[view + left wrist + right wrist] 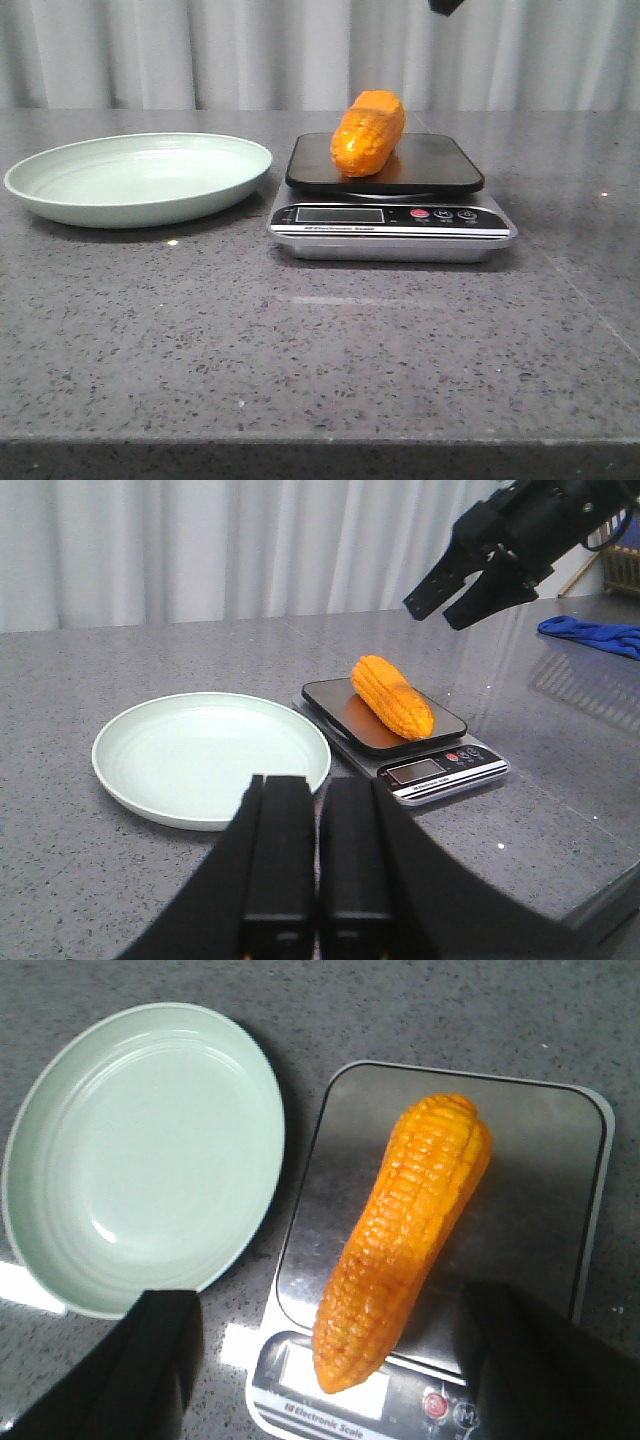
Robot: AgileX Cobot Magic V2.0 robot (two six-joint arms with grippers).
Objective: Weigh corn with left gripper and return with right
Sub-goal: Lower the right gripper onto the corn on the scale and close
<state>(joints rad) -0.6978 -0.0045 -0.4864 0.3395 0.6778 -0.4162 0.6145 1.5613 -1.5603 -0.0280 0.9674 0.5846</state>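
The orange-yellow corn lies on the black platform of the digital scale, with nothing touching it. It also shows in the left wrist view and the right wrist view. My left gripper is shut and empty, held back over the table's near side, short of the plate and scale. My right gripper is open, its fingers spread wide, hovering above the corn and apart from it. In the left wrist view the right gripper hangs in the air over the scale. Only a tip of it shows in the front view.
A pale green empty plate sits left of the scale, almost touching it; it also shows in the wrist views. A blue cloth lies far off to the right. The grey stone table runs to a front edge.
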